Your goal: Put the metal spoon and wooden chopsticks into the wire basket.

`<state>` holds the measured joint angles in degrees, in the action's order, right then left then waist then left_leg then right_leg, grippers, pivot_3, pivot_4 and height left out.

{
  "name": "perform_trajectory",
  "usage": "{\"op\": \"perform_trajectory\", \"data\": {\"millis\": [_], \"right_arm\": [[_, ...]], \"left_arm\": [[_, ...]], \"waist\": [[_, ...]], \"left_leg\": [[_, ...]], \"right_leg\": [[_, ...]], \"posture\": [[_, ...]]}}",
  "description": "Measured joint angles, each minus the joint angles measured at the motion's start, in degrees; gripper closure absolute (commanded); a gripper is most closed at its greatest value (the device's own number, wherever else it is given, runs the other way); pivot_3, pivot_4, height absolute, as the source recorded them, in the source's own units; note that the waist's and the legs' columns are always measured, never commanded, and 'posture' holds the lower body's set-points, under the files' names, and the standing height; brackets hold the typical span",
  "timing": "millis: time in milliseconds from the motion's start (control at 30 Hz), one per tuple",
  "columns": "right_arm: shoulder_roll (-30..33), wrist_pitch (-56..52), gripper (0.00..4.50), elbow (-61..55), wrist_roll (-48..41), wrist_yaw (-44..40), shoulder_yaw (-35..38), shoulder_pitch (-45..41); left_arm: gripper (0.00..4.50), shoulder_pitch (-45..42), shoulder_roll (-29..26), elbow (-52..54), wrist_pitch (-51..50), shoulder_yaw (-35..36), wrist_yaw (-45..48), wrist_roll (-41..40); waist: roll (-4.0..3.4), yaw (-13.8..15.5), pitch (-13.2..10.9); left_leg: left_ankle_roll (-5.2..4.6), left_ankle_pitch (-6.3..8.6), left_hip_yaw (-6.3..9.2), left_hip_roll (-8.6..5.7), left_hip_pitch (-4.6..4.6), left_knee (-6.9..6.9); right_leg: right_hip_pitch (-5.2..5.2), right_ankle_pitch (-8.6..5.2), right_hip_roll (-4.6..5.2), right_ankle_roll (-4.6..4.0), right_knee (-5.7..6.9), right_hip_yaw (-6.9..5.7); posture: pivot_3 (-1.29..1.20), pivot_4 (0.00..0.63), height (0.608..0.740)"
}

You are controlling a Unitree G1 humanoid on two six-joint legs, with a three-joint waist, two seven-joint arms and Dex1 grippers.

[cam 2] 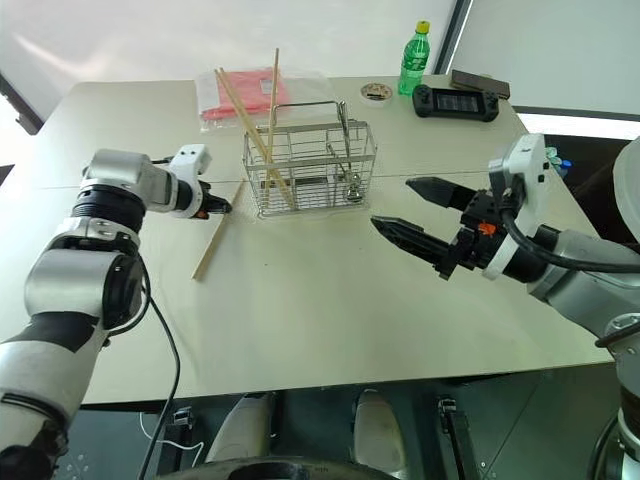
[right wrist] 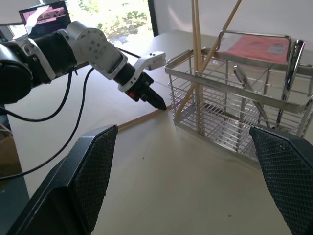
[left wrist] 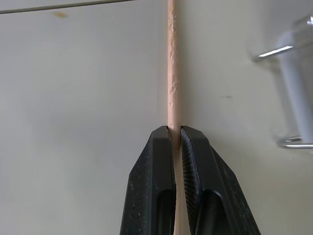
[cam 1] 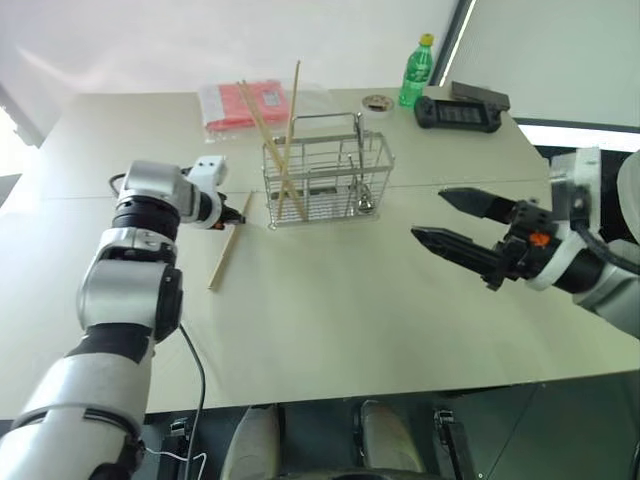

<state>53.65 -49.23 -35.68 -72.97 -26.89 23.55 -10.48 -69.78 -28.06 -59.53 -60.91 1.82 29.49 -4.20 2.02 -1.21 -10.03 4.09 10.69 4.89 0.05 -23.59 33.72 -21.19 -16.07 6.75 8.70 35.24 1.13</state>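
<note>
One wooden chopstick lies flat on the table, left of the wire basket. My left gripper is shut on its far end, and the stick runs out between the black fingers. Three more wooden chopsticks lean crossed in the basket's left compartment. The metal spoon stands in the right compartment with its bowl down. My right gripper hangs open above the table, to the right of the basket, with nothing between its fingers.
Behind the basket lies a flat red packet. A green bottle, a small round lid and a black controller sit at the far right of the table. Bare tabletop stretches in front of the basket.
</note>
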Motion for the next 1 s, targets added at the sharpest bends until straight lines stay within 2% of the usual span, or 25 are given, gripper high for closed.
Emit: {"op": "perform_trajectory", "data": {"millis": [100, 200, 400, 467, 633, 800, 1000], "right_arm": [[0.51, -0.15, 0.00, -0.06, -0.41, -0.91, 0.01, 0.56], [0.98, -0.30, 0.00, -0.06, -0.52, -1.38, 0.03, 0.60], [1.49, -0.37, 0.00, -0.07, -1.15, -1.72, 0.09, 0.48], [1.62, -0.39, 0.00, 0.07, -1.57, -1.68, 0.09, -0.36], [2.53, -0.43, 0.00, 0.42, -1.68, -2.26, 0.07, -1.98], [2.82, -0.47, 0.00, 1.12, -1.66, -2.40, -0.08, -3.15], [2.60, -0.47, 0.00, 0.96, -2.25, -0.04, 0.16, -2.61]], "left_arm": [[4.48, 1.01, -3.69, 0.06, 0.85, 2.78, -2.58, -0.24], [4.48, 2.47, -5.76, 2.75, 5.88, 8.06, -3.87, -2.36], [4.48, 2.62, -4.96, 18.54, 15.70, 23.51, -2.98, -15.38], [4.48, 1.66, -2.43, 26.19, 19.27, 27.37, -2.36, -20.59], [4.48, -2.22, 4.33, 35.47, 25.61, 25.19, -1.34, -24.45], [4.48, -3.10, 11.52, 35.83, 28.83, 18.02, 0.98, -24.70], [4.48, -0.24, 16.04, 35.16, 35.06, 12.00, 1.91, -22.19]], "waist": [[0.05, 0.29, -0.03], [0.11, 1.01, -0.06], [0.22, 1.95, -0.09], [0.22, 1.99, -0.09], [0.21, 2.03, -0.08], [0.20, 1.91, -0.08], [0.12, 1.57, -0.04]], "left_leg": [[0.00, 0.00, 0.00, 0.00, -0.01, 0.00], [0.02, 0.00, 0.01, 0.00, -0.08, 0.04], [0.04, -0.01, 0.01, -0.02, -0.37, 0.19], [0.05, -0.01, 0.01, -0.02, -0.36, 0.19], [0.04, -0.01, 0.00, -0.04, -0.16, 0.24], [0.03, -0.01, -0.01, -0.04, -0.07, 0.23], [-0.05, 0.03, -0.02, -0.04, -0.04, 0.19]], "right_leg": [[0.00, 0.00, 0.00, 0.00, -0.02, 0.00], [0.01, 0.00, 0.01, 0.00, -0.04, -0.02], [-0.10, 0.01, 0.06, -0.02, -0.12, -0.02], [-0.08, 0.02, 0.06, -0.01, -0.12, -0.02], [0.18, 0.01, 0.05, 0.00, -0.14, -0.03], [0.24, 0.01, 0.04, 0.00, -0.14, -0.02], [0.21, 0.01, 0.04, 0.01, -0.11, -0.01]], "posture": [[0.00, 0.150, 0.721], [0.00, 0.150, 0.721], [0.00, 0.150, 0.721], [0.00, 0.150, 0.721], [0.00, 0.150, 0.721], [0.00, 0.150, 0.721], [0.00, 0.150, 0.721]]}}
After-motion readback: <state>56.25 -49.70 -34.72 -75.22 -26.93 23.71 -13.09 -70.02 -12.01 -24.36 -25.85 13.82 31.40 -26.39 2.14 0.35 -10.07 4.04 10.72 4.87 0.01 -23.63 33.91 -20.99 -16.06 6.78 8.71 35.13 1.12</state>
